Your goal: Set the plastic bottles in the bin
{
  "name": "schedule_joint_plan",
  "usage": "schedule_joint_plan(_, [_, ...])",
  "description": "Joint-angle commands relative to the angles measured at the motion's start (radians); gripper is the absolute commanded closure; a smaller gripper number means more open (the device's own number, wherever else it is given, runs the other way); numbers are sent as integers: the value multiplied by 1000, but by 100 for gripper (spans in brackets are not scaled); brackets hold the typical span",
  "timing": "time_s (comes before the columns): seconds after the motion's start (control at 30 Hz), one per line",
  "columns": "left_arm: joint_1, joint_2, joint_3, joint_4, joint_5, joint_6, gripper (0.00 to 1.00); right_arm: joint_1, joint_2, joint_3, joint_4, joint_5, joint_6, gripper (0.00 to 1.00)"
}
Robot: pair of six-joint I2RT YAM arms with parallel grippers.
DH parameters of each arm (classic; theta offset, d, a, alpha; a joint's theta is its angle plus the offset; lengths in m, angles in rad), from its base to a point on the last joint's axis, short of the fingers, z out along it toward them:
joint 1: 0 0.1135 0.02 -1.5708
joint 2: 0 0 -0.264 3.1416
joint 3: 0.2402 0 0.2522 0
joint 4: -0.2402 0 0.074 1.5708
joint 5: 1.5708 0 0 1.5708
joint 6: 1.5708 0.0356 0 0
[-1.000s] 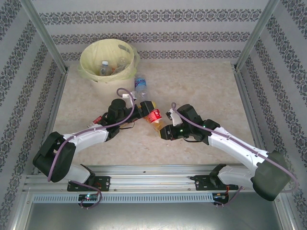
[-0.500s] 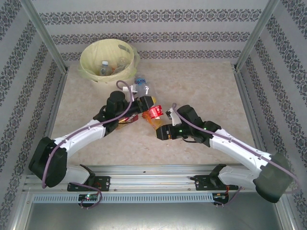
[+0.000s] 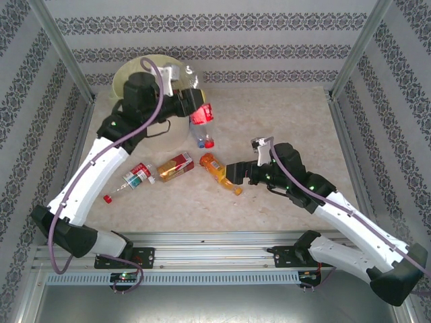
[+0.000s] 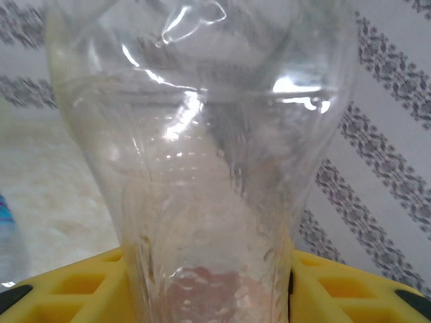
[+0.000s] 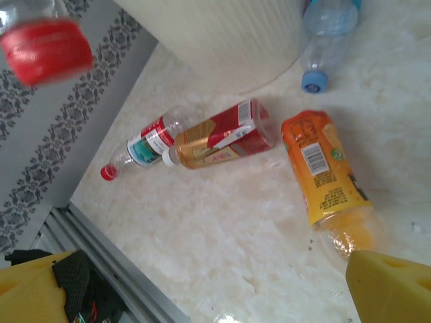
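Okay, labels first: the writing is all too small or blurred to read. The orange-label bottle (image 5: 320, 168) shows a barcode and fine print. The red-and-gold-label bottle (image 5: 222, 138) and the red-and-green-label bottle (image 5: 145, 148), which has a red cap, carry smeared text.

The left gripper (image 3: 186, 105) is raised beside the bin (image 3: 123, 77) and clamped on the held bottle (image 4: 202, 168). Its clear body is squeezed between the yellow fingers (image 4: 67, 293), and its red label sticks out past the jaws, above the table (image 3: 283, 114) by the bin's right rim.

The right gripper (image 5: 209, 269) is raised, jaws spread wide, nothing between them. The orange-label bottle lies on its side on the table below, not touching the fingertips.

The blue-cap bottle (image 5: 326, 27) lies just beside the bin's wall. The red-and-gold and red-and-green bottles lie touching, left of the orange one. The bin's contents are hidden by the left arm.
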Motion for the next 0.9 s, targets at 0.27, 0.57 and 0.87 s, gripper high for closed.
schedule_joint_plan(0.27, [235,177,297,-104,-114,77,47,-8,-71,59,-74,85,8,2])
schedule_joint_plan(0.57, [407,264,374,23,-80,-76,47,-6,-63,50,-75,84,14,2])
schedule_joint_plan(0.87, [448,306,301,106,-85,-19,46,-4,-70,44,-90,107,29,2])
